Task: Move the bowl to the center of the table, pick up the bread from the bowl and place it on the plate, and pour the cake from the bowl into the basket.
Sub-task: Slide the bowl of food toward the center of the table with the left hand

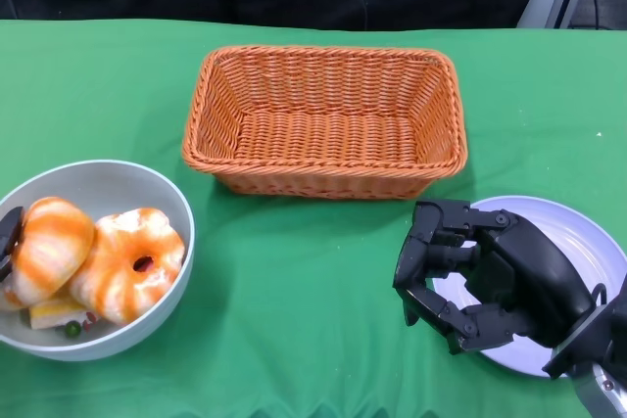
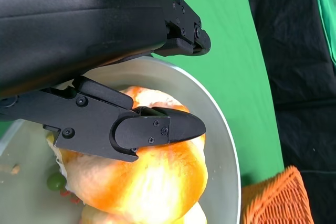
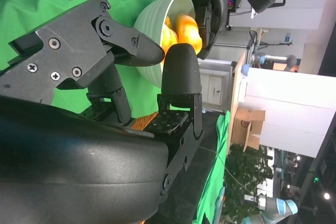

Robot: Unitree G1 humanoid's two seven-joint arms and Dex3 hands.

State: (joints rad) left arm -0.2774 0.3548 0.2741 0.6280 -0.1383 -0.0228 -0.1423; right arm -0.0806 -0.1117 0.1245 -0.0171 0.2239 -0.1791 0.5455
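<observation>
Head view: bowl (image 1: 147,183) sits at the bench's (image 1: 294,281) left edge, near the robot, well off centre. Inside it, two orange-glazed bread rolls: a ring-shaped one (image 1: 129,263) toward the middle of the bench, a rounder one (image 1: 49,245) at the outer side. A paler piece, probably the cake (image 1: 54,313), is half buried under them; too little shows to be sure.

Left hand (image 1: 9,240) is at the bowl's outer rim, only a sliver visible in the head view. Left wrist view shows one finger (image 2: 157,129) lying across the top of the round roll and another part of the hand above the rim. Whether the fingers actually clamp the bowl wall or the roll, cannot tell.

Right hand (image 1: 460,271) hangs over the near-left part of the plate (image 1: 578,232), fingers curled but apart, holding nothing. The bowl lies well to its left, across bare green cloth.

Basket (image 1: 323,119) stands behind the centre, long axis running left to right.

Judgement: the left hand is far nearer, so sliding the bowl rightward into the gap before the basket falls to it.
</observation>
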